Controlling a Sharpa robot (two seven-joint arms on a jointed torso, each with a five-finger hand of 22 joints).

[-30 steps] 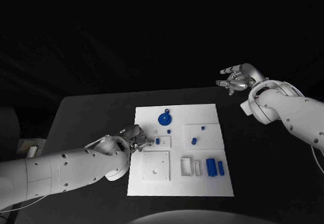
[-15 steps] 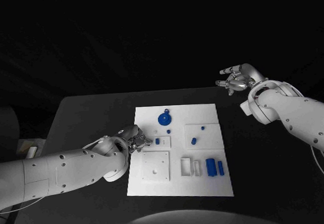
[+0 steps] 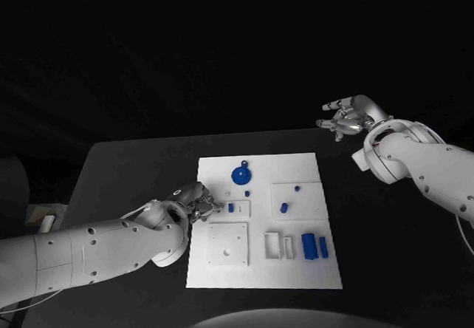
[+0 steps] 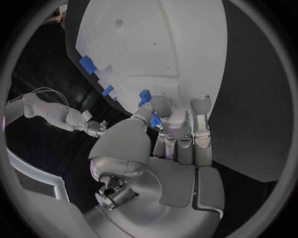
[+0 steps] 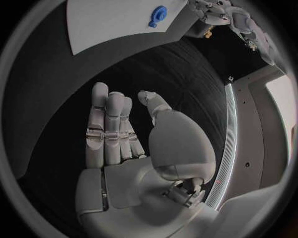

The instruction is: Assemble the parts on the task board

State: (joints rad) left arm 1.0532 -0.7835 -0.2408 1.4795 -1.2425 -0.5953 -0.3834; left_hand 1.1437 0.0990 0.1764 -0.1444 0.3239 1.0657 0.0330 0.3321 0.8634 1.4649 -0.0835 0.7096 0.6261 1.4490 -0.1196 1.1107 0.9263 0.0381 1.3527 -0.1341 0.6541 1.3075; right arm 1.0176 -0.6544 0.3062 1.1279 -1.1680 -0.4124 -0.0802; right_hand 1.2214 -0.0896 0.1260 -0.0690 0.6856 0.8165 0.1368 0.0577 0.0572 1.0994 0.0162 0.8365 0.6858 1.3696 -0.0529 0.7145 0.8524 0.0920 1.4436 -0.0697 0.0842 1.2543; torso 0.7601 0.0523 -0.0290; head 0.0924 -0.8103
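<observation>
Reaching over the left edge of the task board (image 3: 266, 270), the left hand (image 3: 200, 201) has its fingers (image 4: 179, 130) drawn together beside a small blue part (image 4: 154, 120); in the left wrist view a blue piece shows between the thumb and the fingertips, but it lies on the board beyond them, not pinched. Another blue part (image 4: 144, 95) lies on the board just beside those fingertips, and in the head view a short blue part (image 3: 231, 207) sits in a square recess right next to the hand.

The right hand (image 3: 345, 115) hangs well apart from the board, beyond the table's (image 3: 130, 162) far right corner, its fingers (image 5: 107, 126) straight, side by side and away from the thumb, holding nothing.

On the board itself, a round blue disc with a small tab (image 3: 241, 174) lies near the far edge. Toward the right side, a small blue piece (image 3: 284, 206) rests in another square recess with a tiny blue peg (image 3: 298, 186) beside it. Near the front, a raised white square plate (image 3: 228, 243) stands on the left, a white frame (image 3: 274, 244) in the middle, and two upright blue blocks (image 3: 314, 246) just to the right of it.
</observation>
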